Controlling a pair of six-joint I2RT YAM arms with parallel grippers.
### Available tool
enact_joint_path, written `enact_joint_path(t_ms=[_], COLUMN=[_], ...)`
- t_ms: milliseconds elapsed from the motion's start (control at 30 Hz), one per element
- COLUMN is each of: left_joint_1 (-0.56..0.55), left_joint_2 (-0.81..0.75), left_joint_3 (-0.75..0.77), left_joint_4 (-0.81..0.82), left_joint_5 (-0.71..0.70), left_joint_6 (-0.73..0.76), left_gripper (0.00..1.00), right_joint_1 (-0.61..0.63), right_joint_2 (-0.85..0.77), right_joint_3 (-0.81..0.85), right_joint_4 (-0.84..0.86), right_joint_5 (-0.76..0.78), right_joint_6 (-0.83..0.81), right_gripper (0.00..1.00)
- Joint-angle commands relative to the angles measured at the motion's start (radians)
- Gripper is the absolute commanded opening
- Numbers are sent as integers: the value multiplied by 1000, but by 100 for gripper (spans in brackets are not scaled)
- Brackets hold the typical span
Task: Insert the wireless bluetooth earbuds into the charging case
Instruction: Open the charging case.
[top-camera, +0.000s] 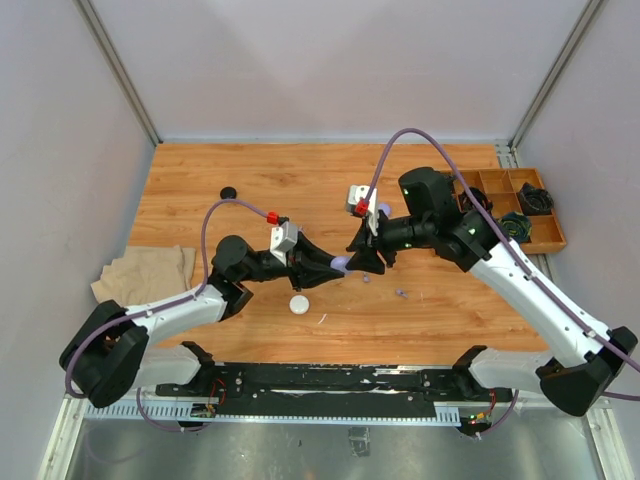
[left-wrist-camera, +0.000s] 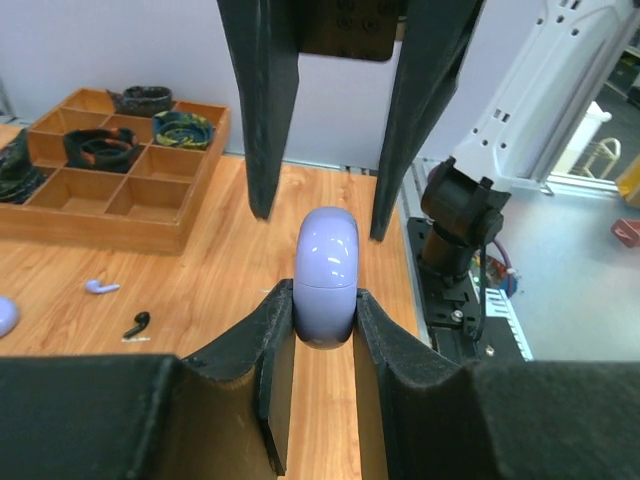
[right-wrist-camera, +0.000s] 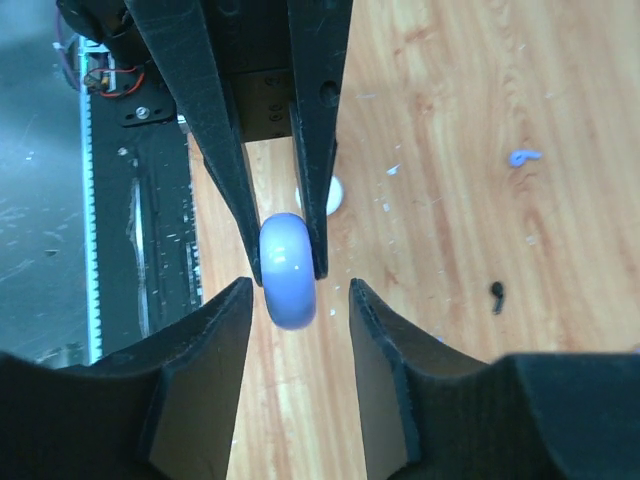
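The charging case is plain pale lavender with a soft sheen. The table is orange-brown wood with streaky grain. On it lie at least 2 lavender earbuds and 1 black earbud, all plain. 1 puck is white and another puck is black. The cloth is beige. The tray is light honey-coloured wood. Most coiled cables in it are black, and 1 patterned coil is mottled green, yellow and dark blue.

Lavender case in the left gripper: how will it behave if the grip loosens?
The lavender case looks glossy and rounded, so it may slip in the left gripper. Being puck-shaped, it would probably roll if it landed on edge on the table. It seems a rigid shell, unlikely to deform.
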Motion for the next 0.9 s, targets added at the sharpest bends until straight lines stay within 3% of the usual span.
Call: enact_joint_path(t_ms=[0,233,400,600,867], left_joint_1=[0,0,0,0,0], left_joint_2=[-56,-118,-141,-140,-153], left_joint_3=[-48,-164,-207,-232,-237], left_joint_4=[43,178,218,281,298], left_joint_5=[-118,-280,-338,-357,-313], left_joint_6=[41,39,47,12,37], left_gripper=[0,0,0,0,0], right_joint_1=[12,13,14,33,95], right_joint_2=[-63,-137,-224,-282,-237], right_joint_3=[-31,-140,-315,-471,-486], right_joint_4=[81,233,506,774,864], right_joint_5=[42,101,79,86,123], right_joint_6=[7,14,-3,-47,-110], right_gripper=[50,69,77,78,77])
